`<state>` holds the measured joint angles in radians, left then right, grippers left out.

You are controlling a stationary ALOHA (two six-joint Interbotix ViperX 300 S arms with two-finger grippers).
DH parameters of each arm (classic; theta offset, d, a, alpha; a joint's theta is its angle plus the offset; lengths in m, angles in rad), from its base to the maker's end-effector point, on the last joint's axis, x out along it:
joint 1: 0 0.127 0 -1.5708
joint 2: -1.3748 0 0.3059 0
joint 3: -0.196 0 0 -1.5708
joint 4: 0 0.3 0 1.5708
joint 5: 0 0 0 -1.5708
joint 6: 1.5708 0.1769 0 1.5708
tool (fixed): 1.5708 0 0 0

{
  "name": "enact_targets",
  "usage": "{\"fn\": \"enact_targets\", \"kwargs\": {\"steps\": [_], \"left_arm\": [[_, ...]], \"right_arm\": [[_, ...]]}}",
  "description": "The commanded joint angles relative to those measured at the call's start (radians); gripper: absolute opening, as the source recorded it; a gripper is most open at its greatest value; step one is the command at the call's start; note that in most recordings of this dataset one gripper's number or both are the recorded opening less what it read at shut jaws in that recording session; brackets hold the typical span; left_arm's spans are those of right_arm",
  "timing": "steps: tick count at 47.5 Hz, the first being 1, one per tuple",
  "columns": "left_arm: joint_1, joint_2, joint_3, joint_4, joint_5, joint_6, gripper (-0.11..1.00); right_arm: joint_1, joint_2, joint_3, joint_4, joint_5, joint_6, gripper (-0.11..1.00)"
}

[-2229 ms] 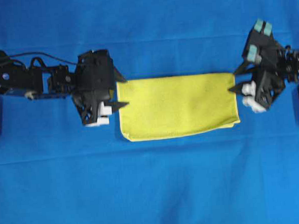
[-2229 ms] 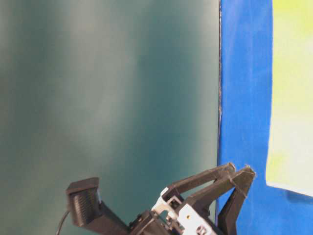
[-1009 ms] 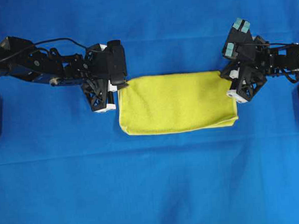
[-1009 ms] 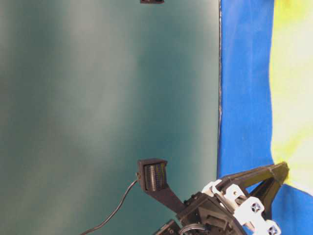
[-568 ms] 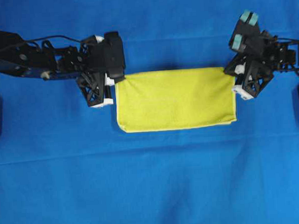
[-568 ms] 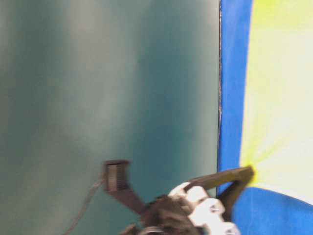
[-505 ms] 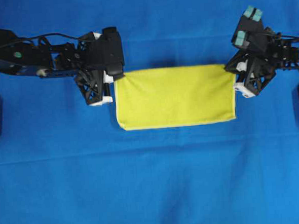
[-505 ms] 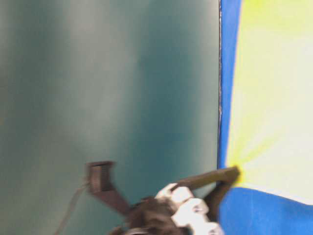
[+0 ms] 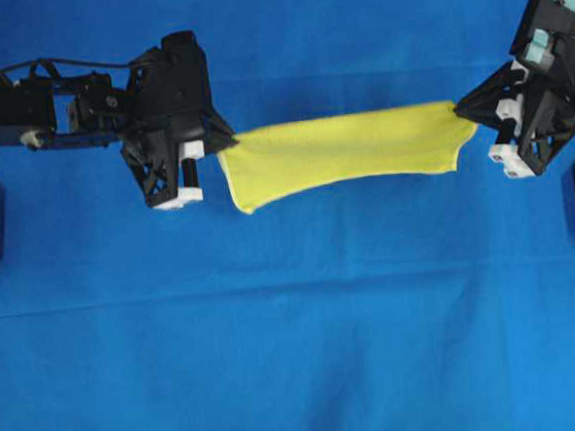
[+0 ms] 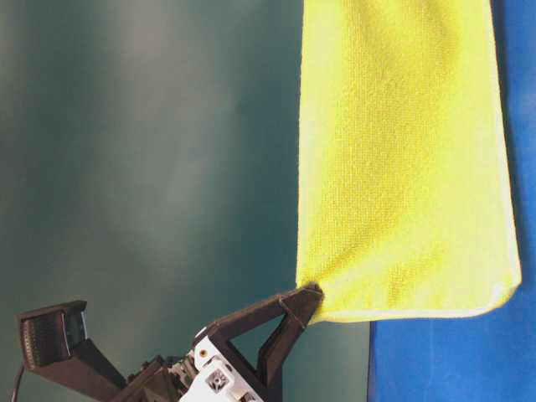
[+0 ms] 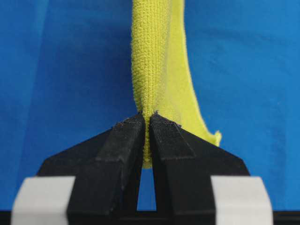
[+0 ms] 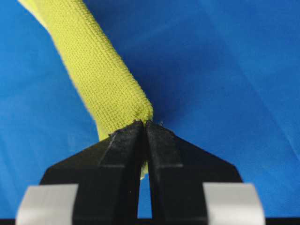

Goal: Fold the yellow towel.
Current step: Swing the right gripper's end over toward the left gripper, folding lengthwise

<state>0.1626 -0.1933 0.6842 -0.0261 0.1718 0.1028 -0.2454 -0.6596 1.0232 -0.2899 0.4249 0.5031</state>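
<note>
The yellow towel (image 9: 347,146) hangs in the air above the blue cloth (image 9: 296,352), stretched as a long band between our two arms. Its long axis runs left to right across the overhead view, rising slightly toward the right. In the table-level view we see it as a single sheet, running out from the fingertips of our left gripper. Our left gripper (image 11: 146,123) has its jaws pinched tight on the towel's left end, and the cloth runs straight away from the fingertips. Our right gripper (image 12: 142,126) is clamped the same way on the right end. Each arm sits at one end, so neither is nearer the middle. We judge that the next fold turns on that axis: we either lay the band down flat or bring one end toward the other.
</note>
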Motion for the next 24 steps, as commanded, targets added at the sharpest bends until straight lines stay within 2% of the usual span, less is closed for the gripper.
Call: {"fn": "enact_targets", "kwargs": {"steps": [1,12,24], "left_arm": [[-0.018,-0.018,-0.018,0.000,-0.008,-0.006,0.02],[-0.106,-0.009,-0.025,0.000,-0.081,-0.040,0.03],[-0.239,0.038,-0.072,0.000,-0.238,-0.023,0.02]], "right_arm": [[-0.006,0.006,-0.012,-0.006,-0.003,0.003,0.02],[-0.110,0.046,-0.025,-0.035,-0.046,0.003,0.02],[-0.279,0.140,-0.067,-0.118,-0.167,0.002,0.02]]}}
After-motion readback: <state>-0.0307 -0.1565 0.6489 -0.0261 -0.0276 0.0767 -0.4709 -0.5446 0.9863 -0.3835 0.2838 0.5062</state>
